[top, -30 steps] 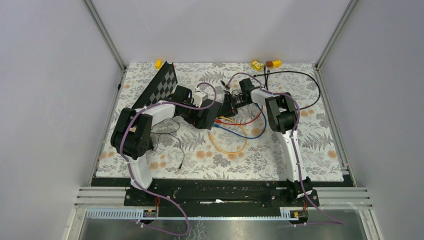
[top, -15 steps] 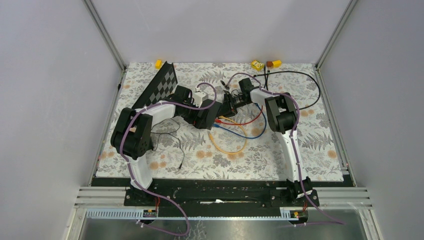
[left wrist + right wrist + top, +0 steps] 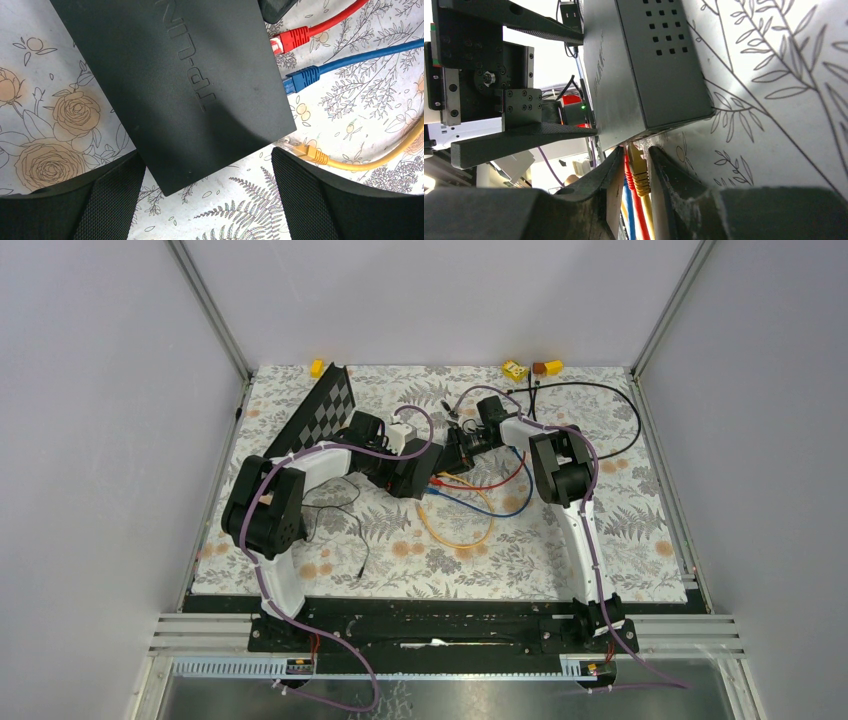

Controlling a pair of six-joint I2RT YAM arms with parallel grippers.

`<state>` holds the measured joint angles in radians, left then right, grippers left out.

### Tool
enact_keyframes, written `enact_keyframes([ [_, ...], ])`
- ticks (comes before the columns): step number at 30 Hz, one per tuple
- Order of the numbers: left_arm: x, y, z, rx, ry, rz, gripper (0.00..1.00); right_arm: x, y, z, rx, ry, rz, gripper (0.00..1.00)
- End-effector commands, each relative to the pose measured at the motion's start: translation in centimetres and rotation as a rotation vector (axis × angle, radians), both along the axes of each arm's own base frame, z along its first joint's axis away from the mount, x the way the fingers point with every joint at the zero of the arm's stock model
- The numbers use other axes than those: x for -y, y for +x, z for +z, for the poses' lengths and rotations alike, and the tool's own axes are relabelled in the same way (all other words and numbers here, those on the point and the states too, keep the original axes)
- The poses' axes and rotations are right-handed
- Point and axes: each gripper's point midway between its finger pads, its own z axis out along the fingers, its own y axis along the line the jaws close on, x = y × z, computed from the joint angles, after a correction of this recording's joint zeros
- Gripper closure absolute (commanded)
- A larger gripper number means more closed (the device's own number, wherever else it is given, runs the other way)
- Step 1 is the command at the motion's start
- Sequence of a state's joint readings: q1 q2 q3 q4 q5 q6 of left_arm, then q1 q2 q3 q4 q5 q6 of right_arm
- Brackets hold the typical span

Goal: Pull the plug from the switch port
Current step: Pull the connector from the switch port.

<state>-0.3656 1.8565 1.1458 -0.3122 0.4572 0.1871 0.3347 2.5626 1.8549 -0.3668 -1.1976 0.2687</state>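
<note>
Nothing has visibly moved since a second ago: the switch (image 3: 190, 75) lies flat on the floral surface (image 3: 350, 100), with the left pincer (image 3: 207, 160) wide open astride one end. The right pincer (image 3: 634, 160) is narrowed at the port edge with a yellow plug (image 3: 639, 172) between its fingers; I cannot tell whether it grips.

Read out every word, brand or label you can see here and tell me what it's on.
"TP-LIN", embossed on the switch top; the rest runs off the picture.
The same embossing in the right wrist view: too skewed to read.
Yellow block at the back: dark marks, too small to read.
</note>
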Motion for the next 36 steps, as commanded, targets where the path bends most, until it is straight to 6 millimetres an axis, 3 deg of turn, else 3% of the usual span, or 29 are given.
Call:
enact_keyframes([
  [1,0.7,-0.7,-0.4,-0.007,-0.006,-0.033,0.04,-0.2,-0.2,-5.8,0.07,-0.154,0.0,0.69],
  [11,0.1,-0.1,0.4,0.05,0.028,-0.017,0.03,-0.2,-0.4,-6.2,0.047,-0.158,-0.005,0.74],
  [21,-1.9,1.7,3.0,0.227,0.095,0.056,0.01,-0.1,-0.3,-6.2,0.054,-0.155,-0.004,0.76],
  [26,-2.8,2.6,5.2,0.331,0.109,0.102,0.01,0.0,-0.1,-6.0,0.071,-0.157,-0.004,0.77],
  [31,-2.3,3.0,7.1,0.399,0.104,0.102,0.01,0.0,-0.1,-6.1,0.066,-0.144,0.0,0.78],
  [36,-0.4,2.7,7.4,0.418,0.113,0.06,0.01,0.0,-0.2,-6.1,0.066,-0.141,0.002,0.78],
])
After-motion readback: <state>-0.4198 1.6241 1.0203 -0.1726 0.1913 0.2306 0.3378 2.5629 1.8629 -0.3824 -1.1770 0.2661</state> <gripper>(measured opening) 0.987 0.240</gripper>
